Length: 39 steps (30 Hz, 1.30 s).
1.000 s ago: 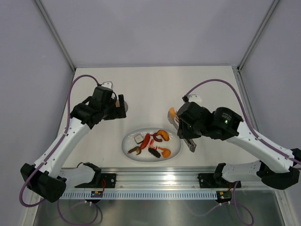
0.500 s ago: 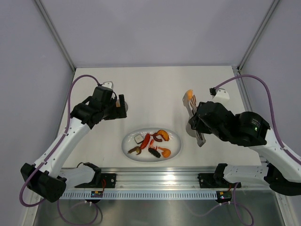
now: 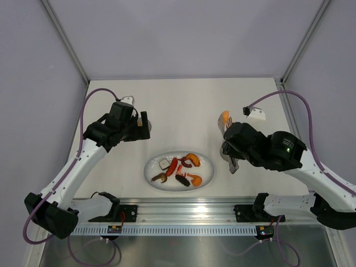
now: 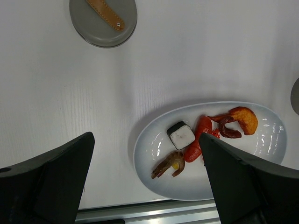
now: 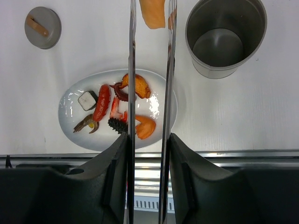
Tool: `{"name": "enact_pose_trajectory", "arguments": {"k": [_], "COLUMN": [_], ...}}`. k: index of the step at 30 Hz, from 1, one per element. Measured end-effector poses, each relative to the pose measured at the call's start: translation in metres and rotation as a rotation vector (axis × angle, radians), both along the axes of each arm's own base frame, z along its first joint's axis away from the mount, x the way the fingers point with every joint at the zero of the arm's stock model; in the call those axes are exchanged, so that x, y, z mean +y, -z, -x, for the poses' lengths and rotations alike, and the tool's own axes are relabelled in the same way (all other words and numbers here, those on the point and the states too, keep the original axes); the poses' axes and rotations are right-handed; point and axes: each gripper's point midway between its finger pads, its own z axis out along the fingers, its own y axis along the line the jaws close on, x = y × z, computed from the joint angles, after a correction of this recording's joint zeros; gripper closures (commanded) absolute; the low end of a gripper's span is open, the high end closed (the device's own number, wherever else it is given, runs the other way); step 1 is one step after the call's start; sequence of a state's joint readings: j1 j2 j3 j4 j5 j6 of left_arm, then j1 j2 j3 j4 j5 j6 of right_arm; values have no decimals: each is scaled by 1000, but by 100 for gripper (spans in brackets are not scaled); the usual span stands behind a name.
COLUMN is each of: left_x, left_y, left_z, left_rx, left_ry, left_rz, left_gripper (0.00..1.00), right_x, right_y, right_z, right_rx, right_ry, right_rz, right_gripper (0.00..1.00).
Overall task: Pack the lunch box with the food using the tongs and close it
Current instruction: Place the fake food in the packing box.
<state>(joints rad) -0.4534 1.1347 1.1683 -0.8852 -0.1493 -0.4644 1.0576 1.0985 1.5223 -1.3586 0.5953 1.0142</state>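
My right gripper [image 5: 148, 140] [image 3: 231, 149] is shut on the tongs [image 5: 132, 70], whose two silver arms run up the right wrist view. An orange food piece [image 5: 153, 11] [image 3: 225, 118] is pinched between the tong tips, in the air just left of the lunch box [image 5: 226, 35], which stands open and empty. The rest of the food lies on the white plate [image 3: 207, 167]: red sausage [image 5: 103, 102], white square [image 4: 181, 136], brown clawed piece [image 4: 168, 165], dark ridged piece [image 5: 117, 125] and orange bits [image 5: 145, 127]. My left gripper [image 4: 145, 140] [image 3: 144, 127] hangs open and empty, up left of the plate.
The round grey lid [image 4: 103, 21] [image 5: 43, 27] with its tan bar handle lies flat on the table beyond the plate's left end. A metal rail [image 3: 183, 211] runs along the near table edge. Grey walls enclose the table on three sides.
The right arm swung right, away from the plate's edge, carrying the tongs and the orange piece toward the lunch box, then eased back a little. The left arm has not moved.
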Motion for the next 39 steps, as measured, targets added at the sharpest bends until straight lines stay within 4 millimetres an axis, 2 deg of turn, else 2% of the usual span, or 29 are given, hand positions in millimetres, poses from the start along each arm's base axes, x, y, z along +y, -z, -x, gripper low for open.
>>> {"name": "enact_pose_trajectory", "arguments": {"k": [9, 35, 39], "left_x": [-3, -9, -9], "left_y": [0, 6, 7], "left_z": [-2, -3, -3], "left_rx": [0, 24, 27], "left_ry": [8, 24, 26], "left_rz": [10, 20, 20], "left_gripper": [1, 1, 1], "right_x": [-2, -35, -38], "right_y": [26, 57, 64], "right_z": [-2, 7, 7], "right_rx": [49, 81, 93], "right_ry": [40, 133, 143], "right_rz": [49, 48, 67], "right_gripper": [82, 81, 75]}}
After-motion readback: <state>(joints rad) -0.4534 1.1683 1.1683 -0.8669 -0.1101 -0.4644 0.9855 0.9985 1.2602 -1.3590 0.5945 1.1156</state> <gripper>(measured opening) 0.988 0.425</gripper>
